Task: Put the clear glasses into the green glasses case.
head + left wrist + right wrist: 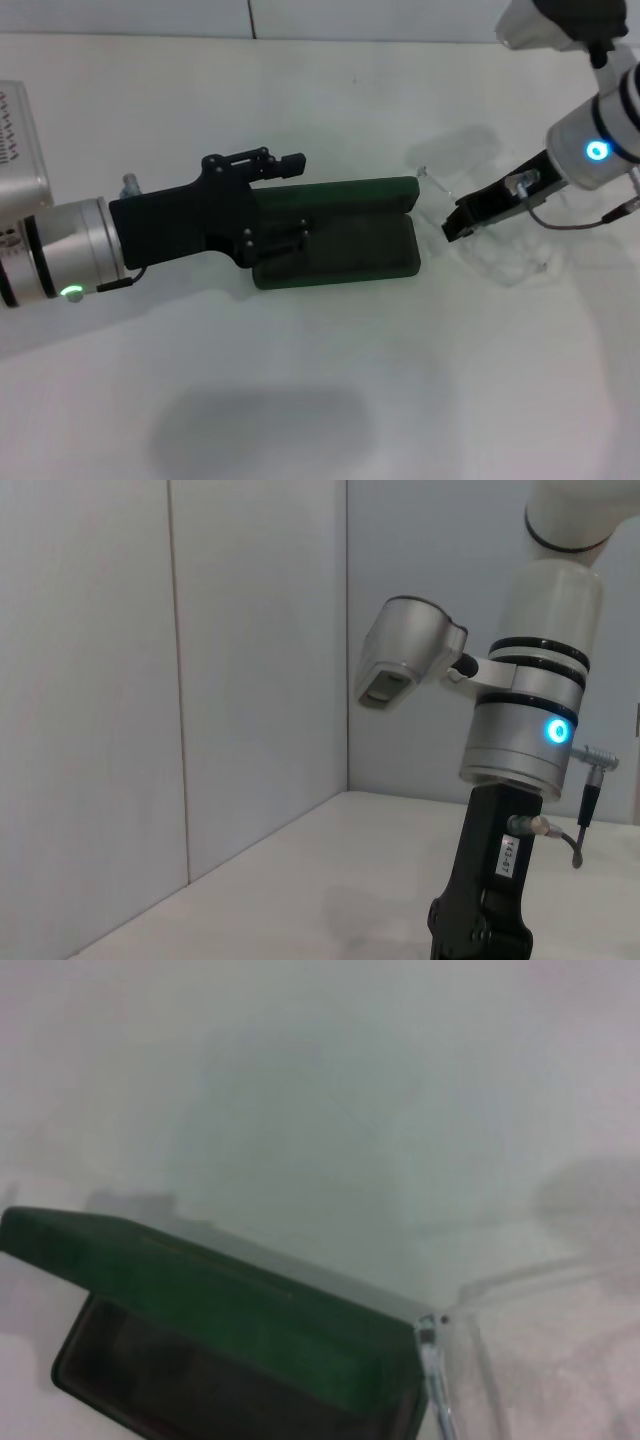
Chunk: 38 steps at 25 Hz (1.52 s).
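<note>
You can read little writing here: in the left wrist view a small label on the right arm's black body shows characters, but they are too small to make out, and no lettering shows on the case lid.

The green glasses case [340, 225] lies open on the white table [300, 400], its long axis running left to right across your head view, with the lid standing up along the far edge and the dark lined tray facing you. The left gripper [290, 200] reaches in from the left over the case's left end, its fingers apart, one above the lid edge and one lower over the tray.

The clear glasses [470, 215] sit just past the case's right end, near the lid corner, with a thin clear arm [435, 1380] touching or almost touching that corner in the right wrist view. The right gripper [458, 222] is down among them; you cannot tell whether its fingers are apart or closed
</note>
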### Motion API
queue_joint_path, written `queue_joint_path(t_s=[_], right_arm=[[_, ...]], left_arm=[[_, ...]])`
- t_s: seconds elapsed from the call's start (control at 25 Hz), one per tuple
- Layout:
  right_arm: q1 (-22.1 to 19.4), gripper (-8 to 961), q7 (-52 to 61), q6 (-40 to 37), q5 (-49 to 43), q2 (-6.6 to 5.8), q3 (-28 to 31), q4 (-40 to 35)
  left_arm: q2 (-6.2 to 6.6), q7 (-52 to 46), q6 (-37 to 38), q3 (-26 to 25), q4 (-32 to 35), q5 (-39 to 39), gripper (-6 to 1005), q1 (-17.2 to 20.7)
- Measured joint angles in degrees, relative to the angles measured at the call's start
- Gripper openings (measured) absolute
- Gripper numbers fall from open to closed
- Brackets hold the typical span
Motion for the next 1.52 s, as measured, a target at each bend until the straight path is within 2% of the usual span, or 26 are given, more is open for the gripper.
queue_joint_path(t_s=[0.4,0.44,0.88,1.04,1.28,1.52], right_arm=[[-6.8,126,-6.9,-0.5,4.0,-0.1,4.9,-6.1],[-9.1,125,-11.0,-1.1,7.3,-0.16,7.9,-7.1],[-15.9,124,-26.9,-6.9,17.7,-0.08,17.4,-7.5],[-17.5,124,-33.8,-8.8,22.0,-0.07,20.2,-7.0],[-20.5,125,-47.1,-17.7,28.8,-0.14,27.5,-6.6],[-21.2,125,-55.1,-27.9,30.5,-0.27,32.1,-5.2]], left_arm=[[-0.06,-1.9,1.0,0.0,0.1,-2.2,670,-0.1],[-0.03,-2.4,1.4,0.0,0.1,-2.6,670,-0.2],[0.09,-9.0,2.0,-0.3,0.3,-5.5,670,-2.1],[-0.31,-11.4,1.7,-3.5,-0.5,-7.2,670,-2.3],[-0.26,-11.1,1.7,-4.4,-4.1,-14.2,670,-4.3],[-0.31,-8.1,0.0,-4.4,-7.8,-15.5,670,-9.9]])
